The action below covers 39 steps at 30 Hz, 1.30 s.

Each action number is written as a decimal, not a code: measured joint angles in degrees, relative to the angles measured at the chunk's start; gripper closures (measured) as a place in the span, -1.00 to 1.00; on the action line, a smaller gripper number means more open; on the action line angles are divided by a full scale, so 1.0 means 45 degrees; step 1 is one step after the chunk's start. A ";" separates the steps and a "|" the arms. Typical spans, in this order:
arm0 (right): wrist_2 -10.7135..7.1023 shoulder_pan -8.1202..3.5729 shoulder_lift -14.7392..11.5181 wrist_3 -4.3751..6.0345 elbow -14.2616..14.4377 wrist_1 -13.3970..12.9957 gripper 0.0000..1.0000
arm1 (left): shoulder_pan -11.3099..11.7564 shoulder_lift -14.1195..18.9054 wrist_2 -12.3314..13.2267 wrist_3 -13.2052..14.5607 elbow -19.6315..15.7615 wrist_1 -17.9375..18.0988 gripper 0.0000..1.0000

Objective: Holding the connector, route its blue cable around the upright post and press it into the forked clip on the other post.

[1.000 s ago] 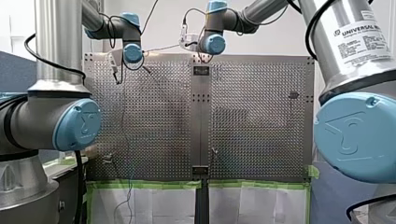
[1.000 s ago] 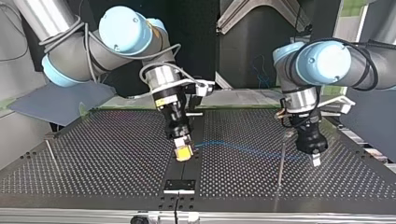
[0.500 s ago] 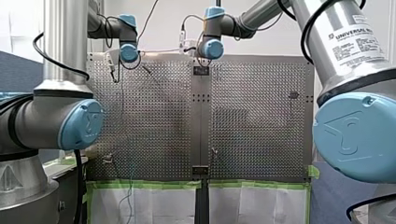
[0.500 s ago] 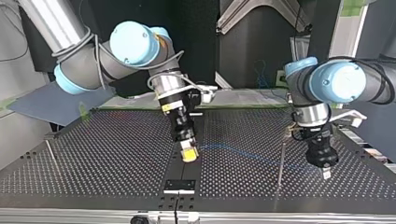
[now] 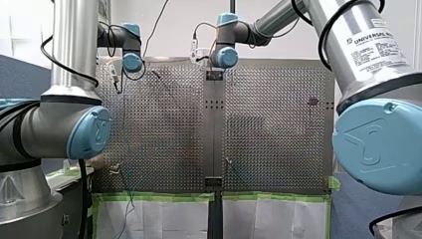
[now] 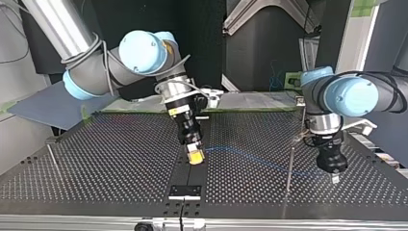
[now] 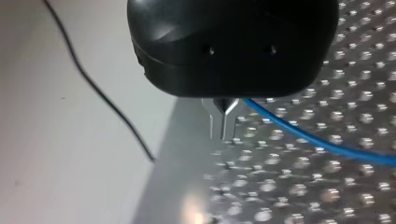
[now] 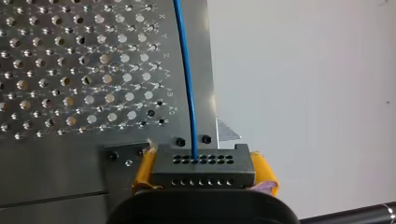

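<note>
Connector (image 8: 203,161) (a small grey block) sits clamped in the yellow pads (image 8: 264,171) of the right gripper (image 8: 204,168), over the table (image 6: 120,163). Its blue cable (image 8: 187,79), thin and probably limp, runs to the left gripper (image 7: 223,122), closed on it; the rigid block gives the surer hold.

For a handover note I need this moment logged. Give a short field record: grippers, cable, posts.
right gripper: yellow pads, shut on the connector
blue cable: runs from the connector over the perforated table to the left gripper
near post: upright beside the left gripper; cable crosses it in the top view, contact unclear
far post: at the top view's left, away from the cable
</note>
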 joint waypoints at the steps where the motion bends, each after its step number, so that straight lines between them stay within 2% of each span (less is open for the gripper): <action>1: 0.0003 -0.0007 0.0031 -0.0001 0.0000 0.0006 1.00 | 0.0001 -0.0089 0.0083 0.0001 0.0000 -0.0020 1.00; 12: 0.0073 -0.0133 0.0330 -0.0149 0.0000 0.0024 1.00 | 0.0028 -0.1167 0.0673 0.0104 0.0141 -0.0022 1.00; 21: 0.0117 -0.0351 0.0691 -0.0187 -0.0001 -0.0157 1.00 | 0.0089 -0.1354 0.1005 -0.0076 0.0256 -0.0003 1.00; 28: 0.0377 -0.0526 0.1258 -0.0485 0.0006 0.0137 1.00 | 0.0069 -0.1582 0.1184 -0.0219 0.0256 -0.0054 1.00; 34: 0.0761 -0.0598 0.1490 -0.0542 0.0208 0.0378 1.00 | -0.0043 -0.1997 0.1383 -0.0106 0.0250 -0.0201 1.00; 35: 0.0798 -0.0607 0.1503 -0.0541 0.0277 0.0360 1.00 | -0.0059 -0.2020 0.1398 -0.0096 0.0248 -0.0200 0.84; 36: 0.0822 -0.0618 0.1510 -0.0539 0.0357 0.0316 1.00 | -0.0073 -0.2035 0.1423 -0.0082 0.0244 -0.0195 0.84; 38: 0.0859 -0.0640 0.1522 -0.0535 0.0570 0.0179 1.00 | -0.0098 -0.2056 0.1511 0.0001 0.0216 -0.0177 0.47; 39: 0.0868 -0.0649 0.1524 -0.0534 0.0668 0.0110 1.00 | -0.0107 -0.2060 0.1545 0.0055 0.0204 -0.0169 0.47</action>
